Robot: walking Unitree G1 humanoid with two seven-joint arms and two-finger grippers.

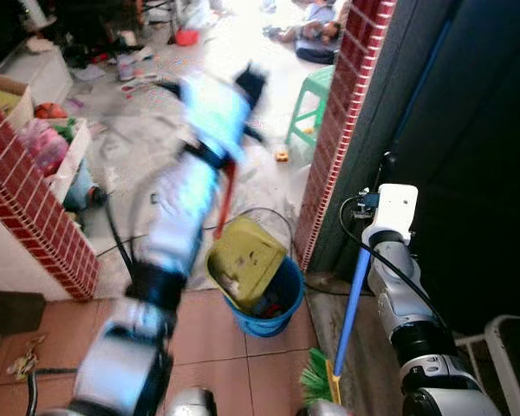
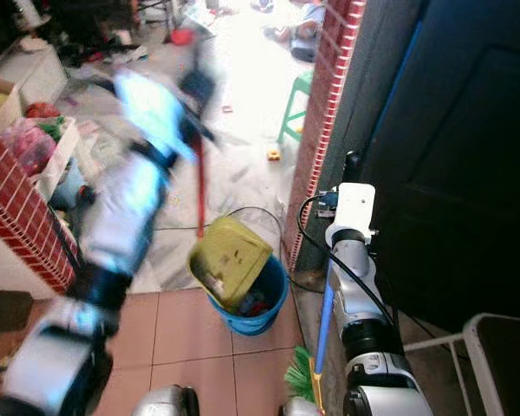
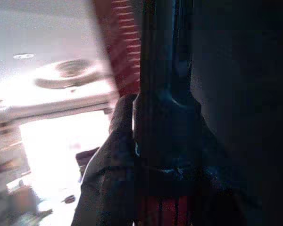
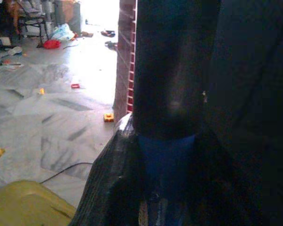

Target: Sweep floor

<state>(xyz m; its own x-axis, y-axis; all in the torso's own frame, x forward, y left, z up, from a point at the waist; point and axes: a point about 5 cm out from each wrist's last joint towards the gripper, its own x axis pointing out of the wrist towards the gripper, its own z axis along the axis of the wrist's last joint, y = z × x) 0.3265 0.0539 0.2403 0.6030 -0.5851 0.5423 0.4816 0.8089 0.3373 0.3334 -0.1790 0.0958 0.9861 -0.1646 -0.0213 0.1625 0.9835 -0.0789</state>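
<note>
1. Clearly, the left tool (image 1: 250,82) is lifted high and blurry. It is clenched on the thin red handle (image 1: 226,198) of the yellow-green plastic dustpan (image 1: 244,260).
2. That dustpan is tipped over the round blue plastic bucket (image 1: 282,305). I think it is tilted this way so the dirt can slide down into the bucket.
3. The right tool (image 4: 167,155) grips the long blue pole (image 1: 356,290) of the broom. Its dark fingers (image 4: 108,183) are wrapped tight around the pole.
4. The broom's green bristles (image 1: 315,378) rest low on the brown tiled floor (image 1: 230,347), just beside the bucket. It stands upright and off to the side, likely to keep out of the way during the dumping.
5. The red brick pillar (image 1: 340,130) stands close behind the bucket. Small toys lie on the grey floor (image 4: 52,117) farther off, so I think some sweeping is still left.
</note>
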